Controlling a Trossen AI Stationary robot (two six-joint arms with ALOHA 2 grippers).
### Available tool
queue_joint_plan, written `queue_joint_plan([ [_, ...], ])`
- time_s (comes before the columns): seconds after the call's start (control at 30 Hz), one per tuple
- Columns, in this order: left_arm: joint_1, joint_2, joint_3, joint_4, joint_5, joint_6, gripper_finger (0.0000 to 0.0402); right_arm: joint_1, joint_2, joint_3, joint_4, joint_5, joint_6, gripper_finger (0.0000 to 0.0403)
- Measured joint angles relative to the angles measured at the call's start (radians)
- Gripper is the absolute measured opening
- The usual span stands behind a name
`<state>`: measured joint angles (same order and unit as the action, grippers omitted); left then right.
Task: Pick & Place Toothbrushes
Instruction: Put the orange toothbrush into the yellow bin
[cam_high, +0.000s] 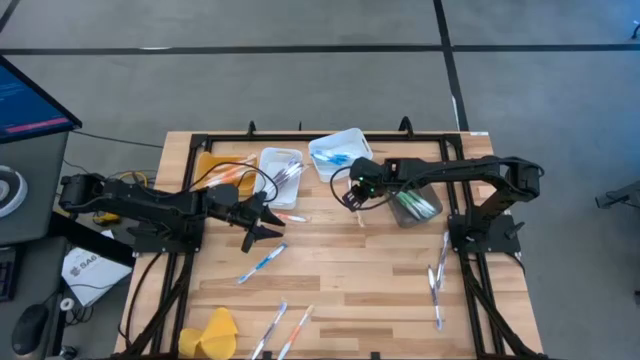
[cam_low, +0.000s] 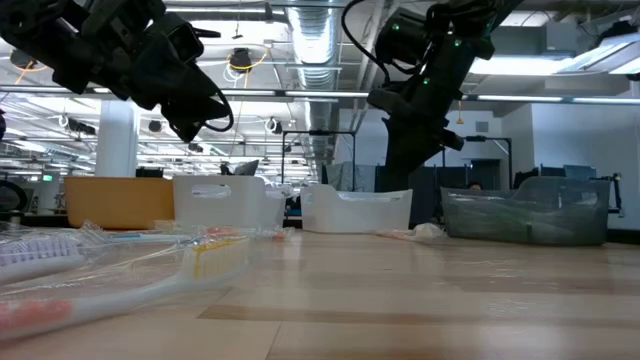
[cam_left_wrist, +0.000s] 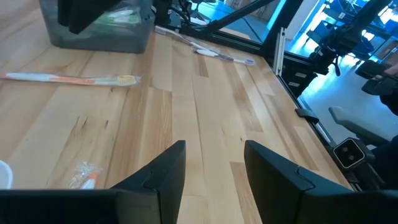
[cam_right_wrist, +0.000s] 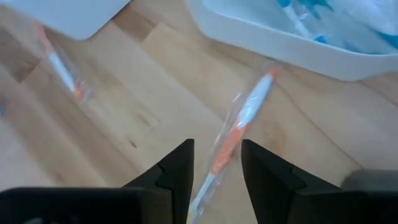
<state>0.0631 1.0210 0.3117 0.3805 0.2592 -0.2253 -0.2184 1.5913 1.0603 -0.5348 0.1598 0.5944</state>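
Wrapped toothbrushes lie flat and scattered on the wooden table (cam_high: 330, 260), among them a blue one (cam_high: 262, 262) and an orange one (cam_high: 290, 217). My right gripper (cam_high: 352, 198) hangs open just in front of the white bin of blue brushes (cam_high: 340, 150). In the right wrist view its fingers (cam_right_wrist: 217, 168) stand on either side of an orange-and-white wrapped toothbrush (cam_right_wrist: 239, 124) without touching it. My left gripper (cam_high: 268, 225) is open and raised over the table's left middle. In its wrist view (cam_left_wrist: 214, 168) it looks across at an orange toothbrush (cam_left_wrist: 68, 78).
An orange bin (cam_high: 215, 170), a white bin (cam_high: 280, 170) and a grey bin holding green brushes (cam_high: 415, 205) line the far side. A yellow lump (cam_high: 215, 333) sits at the near left edge. More brushes lie near the right (cam_high: 437, 270) and near (cam_high: 285, 330) edges.
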Motion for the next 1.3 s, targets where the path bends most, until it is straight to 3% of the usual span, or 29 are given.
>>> queue_joint_plan([
  [0.17, 0.0, 0.0, -0.03, 0.0, 0.0, 0.002, 0.0158, 0.011, 0.003, 0.0, -0.001, 0.023, 0.019, 0.0127],
  [0.63, 0.0, 0.0, -0.057, 0.04, 0.0, -0.019, 0.0158, 0.039, 0.257, 0.007, 0.068, 0.048, 0.064, 0.0128],
  [0.87, 0.0, 0.0, -0.057, 0.047, 0.0, -0.019, 0.0158, 0.033, 0.303, 0.013, 0.068, 0.026, 0.06, 0.0125],
  [1.0, 0.0, 0.0, -0.057, 0.047, 0.0, -0.019, 0.0158, 0.033, 0.306, 0.013, 0.057, 0.017, 0.06, 0.01],
  [1.17, 0.0, 0.0, -0.057, 0.047, 0.0, -0.019, 0.0158, 0.039, 0.307, 0.013, 0.041, -0.04, 0.021, 0.002],
  [1.3, 0.0, 0.0, -0.057, 0.047, 0.0, -0.019, 0.0158, 0.054, 0.306, 0.013, 0.026, -0.057, 0.01, 0.0017],
])
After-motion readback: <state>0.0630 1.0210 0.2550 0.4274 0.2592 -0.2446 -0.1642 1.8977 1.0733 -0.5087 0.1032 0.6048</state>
